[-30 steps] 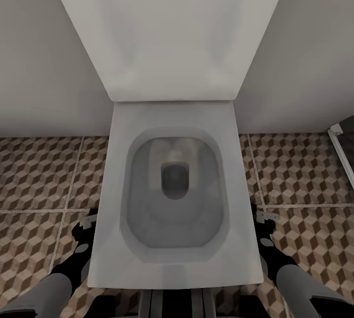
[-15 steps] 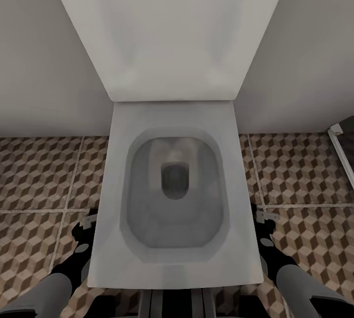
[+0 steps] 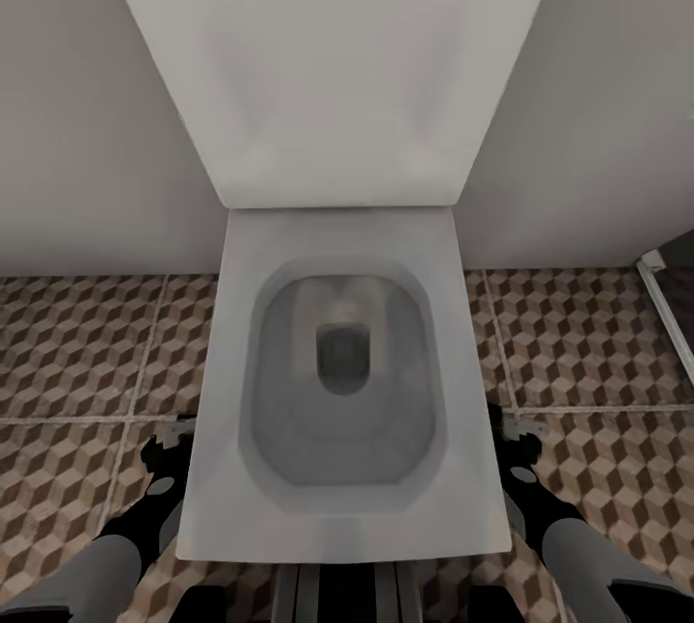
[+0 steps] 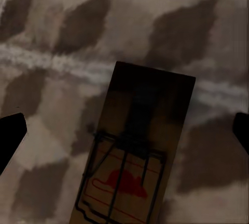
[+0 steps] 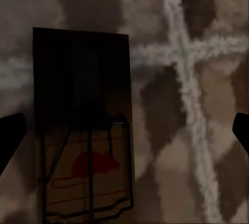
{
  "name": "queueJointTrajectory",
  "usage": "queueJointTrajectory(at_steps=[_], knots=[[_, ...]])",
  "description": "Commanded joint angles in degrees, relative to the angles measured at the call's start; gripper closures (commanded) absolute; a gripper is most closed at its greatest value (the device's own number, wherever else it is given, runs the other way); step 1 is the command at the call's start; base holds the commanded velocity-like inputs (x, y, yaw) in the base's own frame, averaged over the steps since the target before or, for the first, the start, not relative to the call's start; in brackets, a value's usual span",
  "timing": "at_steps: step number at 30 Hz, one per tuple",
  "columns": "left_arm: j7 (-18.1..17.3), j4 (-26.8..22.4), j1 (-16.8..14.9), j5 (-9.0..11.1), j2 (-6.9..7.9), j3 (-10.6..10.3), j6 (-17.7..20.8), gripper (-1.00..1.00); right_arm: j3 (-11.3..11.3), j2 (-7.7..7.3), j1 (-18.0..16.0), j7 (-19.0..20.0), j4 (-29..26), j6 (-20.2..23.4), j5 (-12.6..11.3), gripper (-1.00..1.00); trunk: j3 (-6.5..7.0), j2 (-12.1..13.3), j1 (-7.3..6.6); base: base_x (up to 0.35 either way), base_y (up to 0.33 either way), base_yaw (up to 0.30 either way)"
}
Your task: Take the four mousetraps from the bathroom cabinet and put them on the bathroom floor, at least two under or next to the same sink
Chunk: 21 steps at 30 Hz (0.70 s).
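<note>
Two mousetraps were seen lying flat on the bathroom floor [image 3: 77, 353], one under each wrist camera. In the left wrist view a mousetrap [image 4: 136, 148] lay across a pale grout line, its dark wire and red mark at the near end. The left gripper [image 4: 124, 133] was spread wide, its dark fingertips [image 4: 10, 135] well clear of the board on either side, nothing held. In the right wrist view the other mousetrap [image 5: 83, 130] lay just beside a crossing of grout lines, apart from it. The right gripper [image 5: 124, 130] was likewise spread wide and empty. In the head view a white toilet [image 3: 342, 382] stood against the wall, its lid raised, with the left gripper [image 3: 166, 457] beside the bowl's left edge and the right gripper [image 3: 516, 454] beside its right edge.
</note>
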Motion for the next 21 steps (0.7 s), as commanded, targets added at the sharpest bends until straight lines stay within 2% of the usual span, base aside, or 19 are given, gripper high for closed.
queueJointTrajectory(at_steps=[1, 15, 21], knots=[[-0.06, 0.03, -0.03, 0.56, 0.01, -0.09, -0.27, -1.00, -0.30, 0.03, -0.02, 0.07, 0.06, -0.26, 0.06, -1.00, 0.20, 0.01, -0.03, 0.000, 0.000, 0.000], [-0.08, -0.03, 0.00, 0.57, 0.08, -0.09, -0.34, -1.00, -0.30, 0.02, -0.02, 0.10, 0.00, -0.26, 0.06, -1.00, 3.30, 0.19, -0.39, 0.000, 0.000, 0.000], [-0.03, -0.09, 0.00, 0.57, 0.09, -0.09, -0.39, -1.00, -0.30, 0.02, -0.02, 0.10, 0.00, -0.26, 0.06, -1.00, 3.30, 0.19, -0.39, 0.000, 0.000, 0.000]])
